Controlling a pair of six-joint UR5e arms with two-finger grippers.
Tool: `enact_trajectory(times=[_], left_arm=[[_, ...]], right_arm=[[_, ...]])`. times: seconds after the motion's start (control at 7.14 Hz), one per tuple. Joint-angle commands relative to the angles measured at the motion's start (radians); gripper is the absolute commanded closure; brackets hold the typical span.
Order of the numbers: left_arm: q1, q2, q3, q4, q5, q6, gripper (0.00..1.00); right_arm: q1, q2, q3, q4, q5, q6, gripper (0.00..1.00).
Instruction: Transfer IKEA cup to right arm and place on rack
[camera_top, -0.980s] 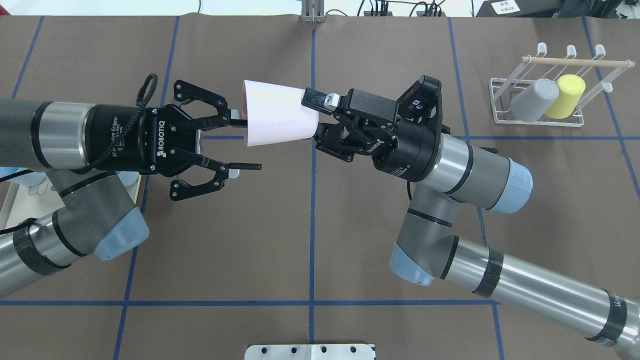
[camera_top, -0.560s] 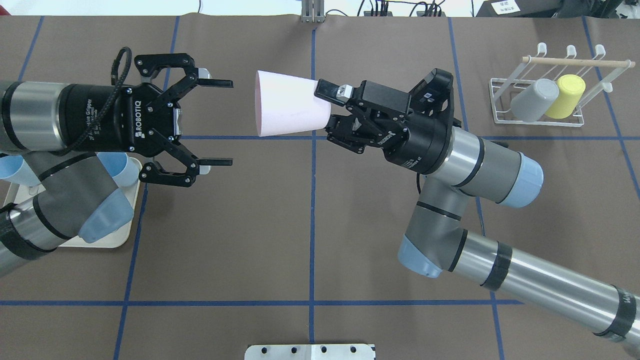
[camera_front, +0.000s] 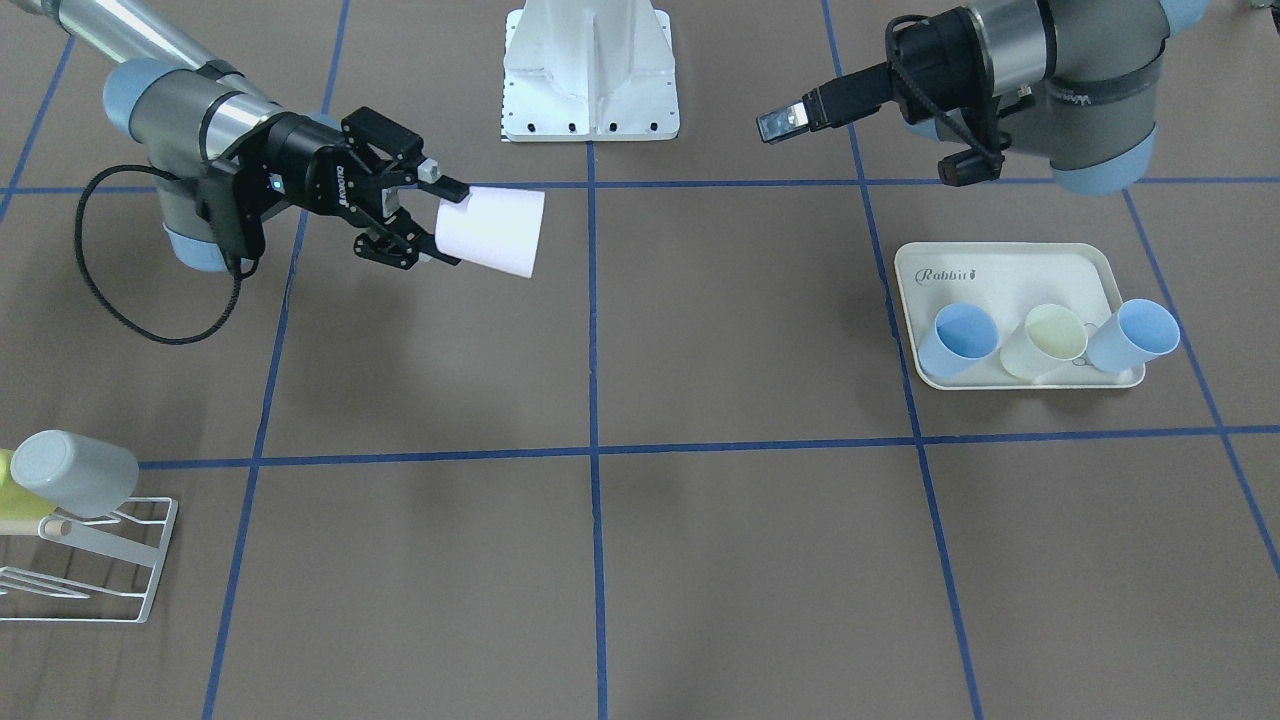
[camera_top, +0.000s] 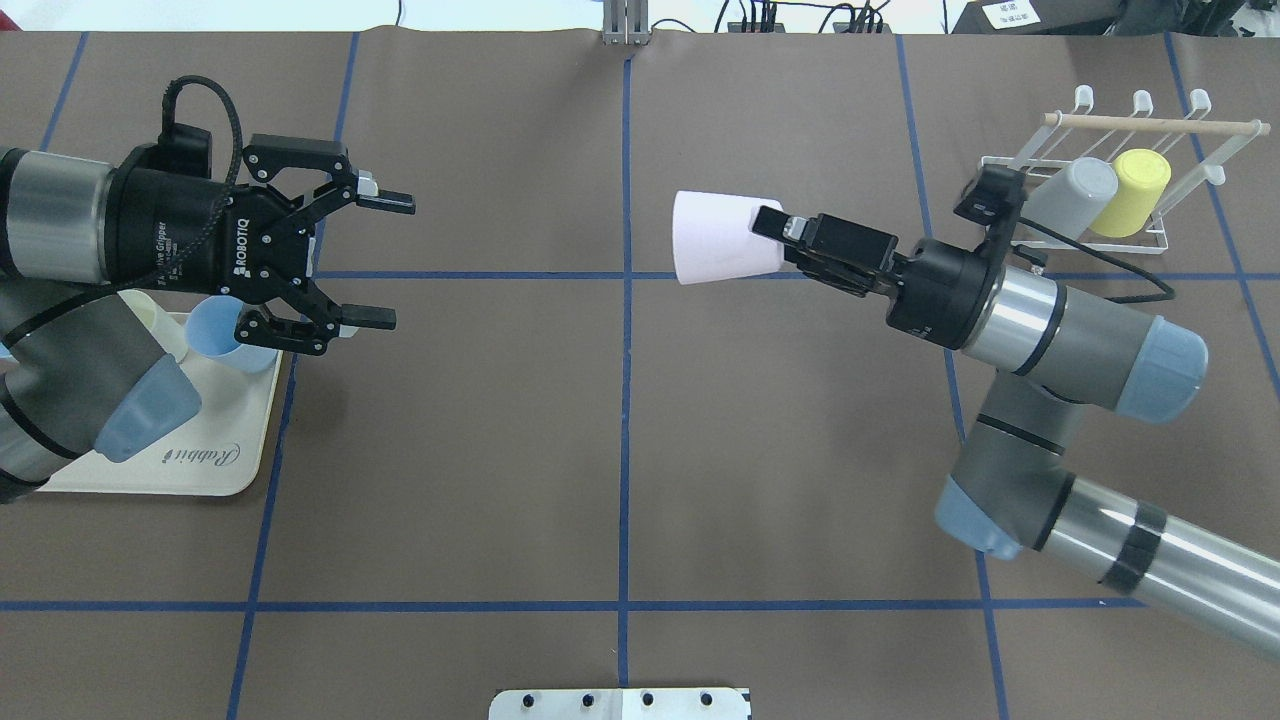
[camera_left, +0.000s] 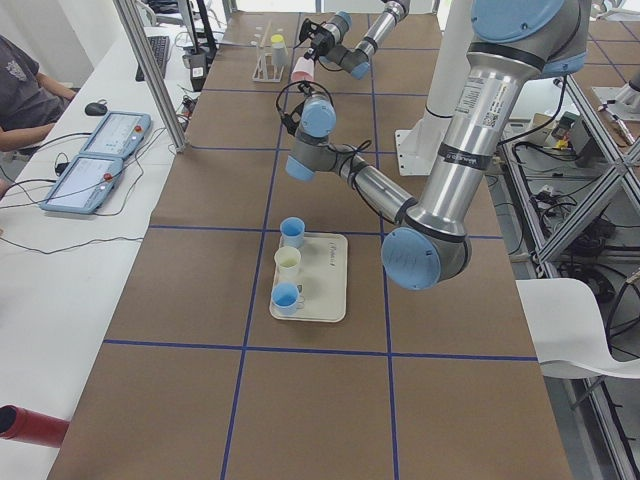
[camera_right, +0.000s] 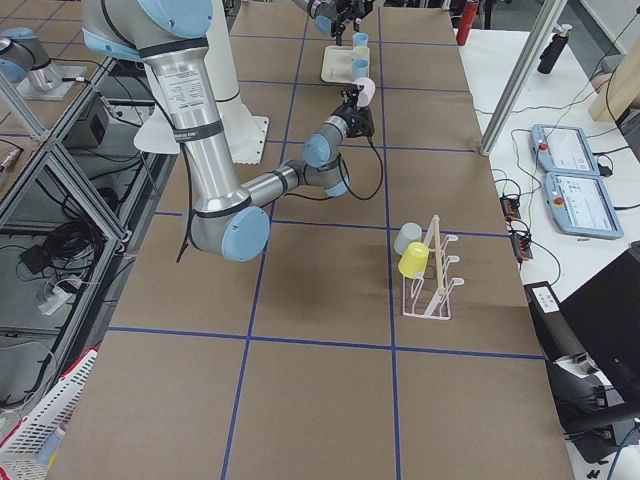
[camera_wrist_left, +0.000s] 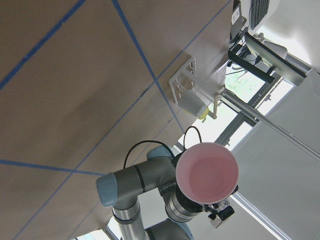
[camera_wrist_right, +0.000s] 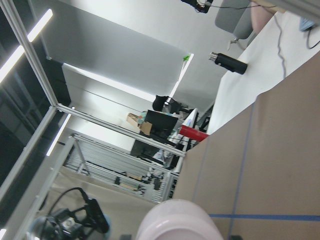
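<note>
Pale pink cup (camera_top: 722, 238) in mid-air above the bench (camera_top: 620, 450), lying on its side, with the right gripper (camera_top: 778, 238) fingers pinching its narrow base. Its long axis is horizontal, mouth facing the left gripper (camera_top: 390, 260), whose 2 fingers are spread wide with nothing between them. The rack (camera_top: 1150, 122) lies the opposite way, behind the right wrist, so the cup likely needs swinging round towards it

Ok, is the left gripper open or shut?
Open: the left gripper is spread wide and empty; the pink cup is in the right gripper.
</note>
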Motion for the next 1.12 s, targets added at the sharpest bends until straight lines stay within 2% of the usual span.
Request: enact_trajectory(times=[0.0, 0.28, 0.42, 0.56, 0.84, 0.98], left_arm=[[-0.015, -0.001, 0.001, 0.225, -0.022, 0.216, 0.0], [-0.038, 0.001, -0.009, 0.448, -0.021, 0.45, 0.0], [-0.046, -0.001, -0.009, 0.516, -0.018, 0.498, 0.0], [-0.057, 0.001, -0.005, 0.568, -0.016, 0.56, 0.0], [-0.074, 0.002, -0.008, 0.674, -0.013, 0.647, 0.0], [-0.075, 0.002, -0.012, 0.738, -0.013, 0.696, 0.0]], right_arm=[[0.128, -0.148, 0.055, -0.2, 0.102, -0.168, 0.65], [0.337, -0.251, 0.177, -0.525, 0.325, -0.418, 0.65], [0.415, -0.312, 0.241, -0.663, 0.375, -0.5, 0.65], [0.527, -0.336, 0.25, -0.771, 0.456, -0.677, 0.65], [0.757, -0.246, 0.253, -1.128, 0.643, -0.925, 0.65], [0.819, -0.21, 0.251, -1.304, 0.674, -1.06, 0.64]])
